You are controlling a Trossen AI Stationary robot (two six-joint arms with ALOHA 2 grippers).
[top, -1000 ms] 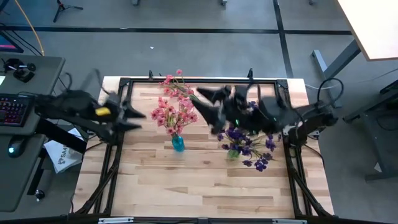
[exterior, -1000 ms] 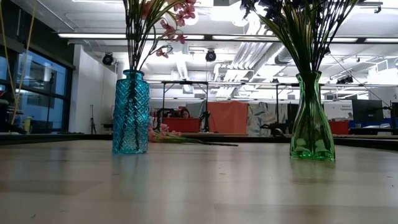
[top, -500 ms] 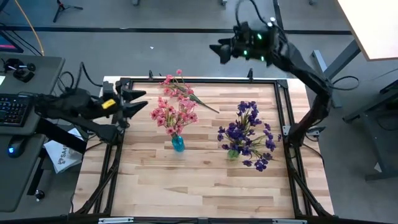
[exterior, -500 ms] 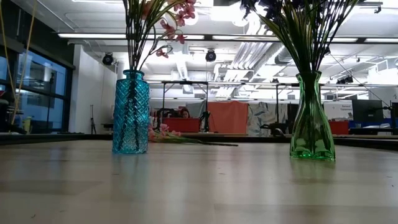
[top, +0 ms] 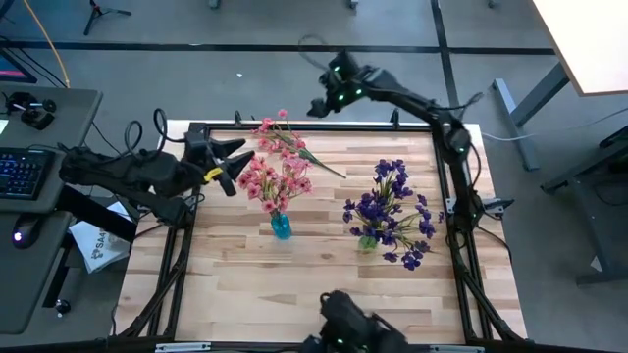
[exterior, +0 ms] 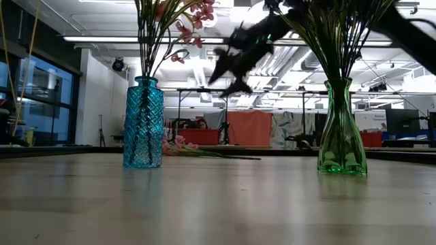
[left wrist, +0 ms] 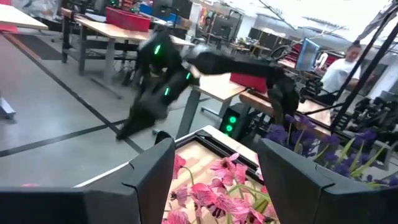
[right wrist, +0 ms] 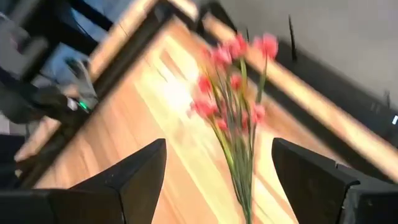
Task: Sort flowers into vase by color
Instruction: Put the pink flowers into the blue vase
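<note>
A loose pink sprig (top: pixel 291 145) lies flat on the table by its far edge, also visible in the low view (exterior: pixel 194 151) and the right wrist view (right wrist: pixel 239 118). More pink flowers (top: pixel 275 176) stand in a blue vase (top: pixel 282 227). Purple flowers (top: pixel 391 211) stand in a green vase (exterior: pixel 340 133). My right gripper (top: pixel 317 106) hangs open in the air just beyond the far edge, above the loose sprig. My left gripper (top: pixel 235 165) is open, level, just left of the vase's pink blossoms (left wrist: pixel 214 190).
A black frame (top: pixel 324 126) borders the table. A keyboard and desk (top: pixel 29 167) sit past the left edge. A dark blurred shape (top: pixel 343 328) shows at the near edge. Bare wood (top: pixel 324 284) lies between the vases and the near edge.
My right arm swung up from over the purple flowers toward the far edge, passed beyond it, then came back left and lower toward the loose pink sprig. My left gripper moved right, toward the pink blossoms in the blue vase. The flowers and vases stayed put.
</note>
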